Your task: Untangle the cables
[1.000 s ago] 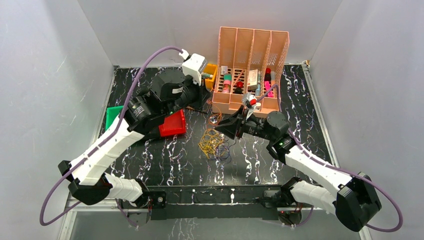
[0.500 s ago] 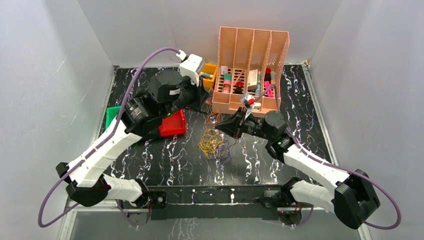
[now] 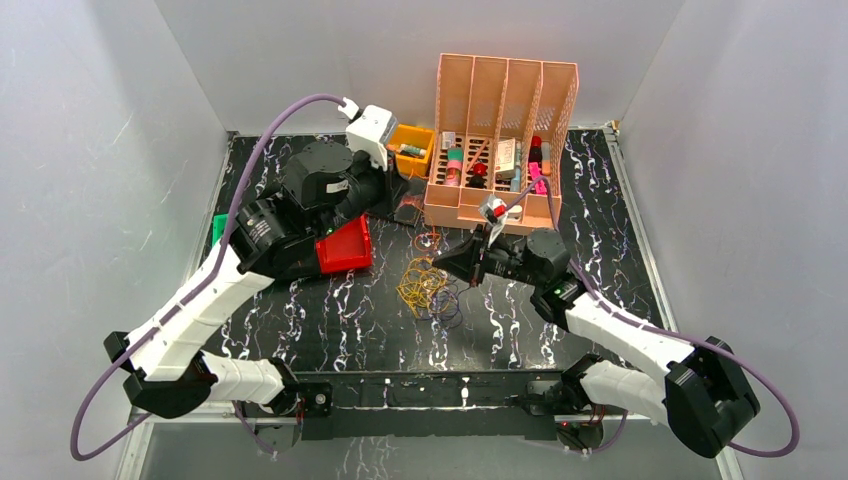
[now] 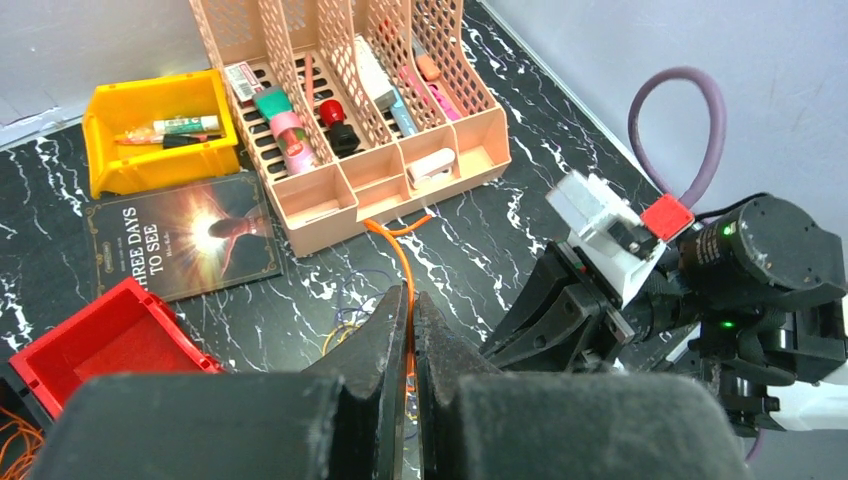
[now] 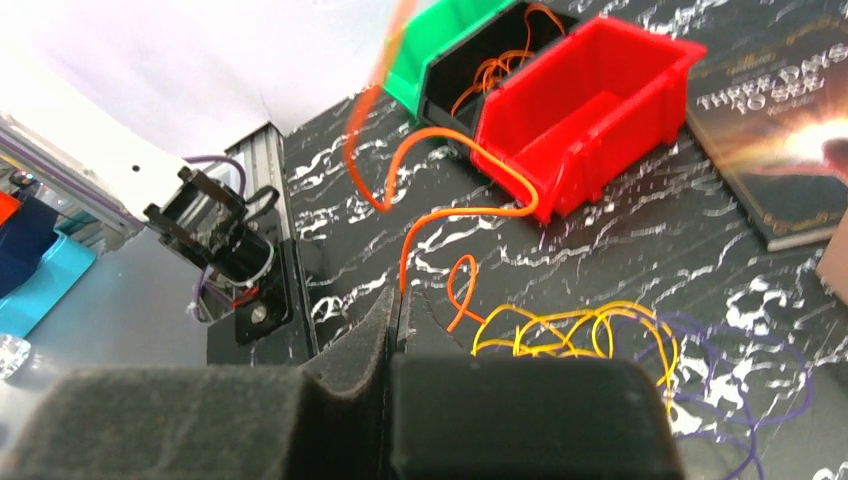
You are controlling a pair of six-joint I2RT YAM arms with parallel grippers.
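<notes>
The cables (image 3: 427, 285) lie tangled mid-table: yellow (image 5: 570, 330) and dark purple (image 5: 745, 400) loops on the mat, with an orange strand (image 5: 470, 210) rising from them. My left gripper (image 4: 411, 305) hangs above the pile, shut on that orange cable, which runs on ahead of the jaws (image 4: 398, 240); in the top view it sits near the book (image 3: 402, 203). My right gripper (image 5: 398, 300) is well above the table, over the tangle's edge (image 3: 442, 268), shut on the orange cable's other stretch, its jaws pressed together.
A red bin, a green bin and a black bin holding orange wire stand left of the tangle. A book (image 4: 180, 235), a yellow bin (image 3: 412, 143) and a pink desk organizer (image 3: 505, 110) with small items stand at the back.
My right gripper has shut on the orange cable and slid slightly down. The left arm has shifted only slightly, still gripping the orange strand.
</notes>
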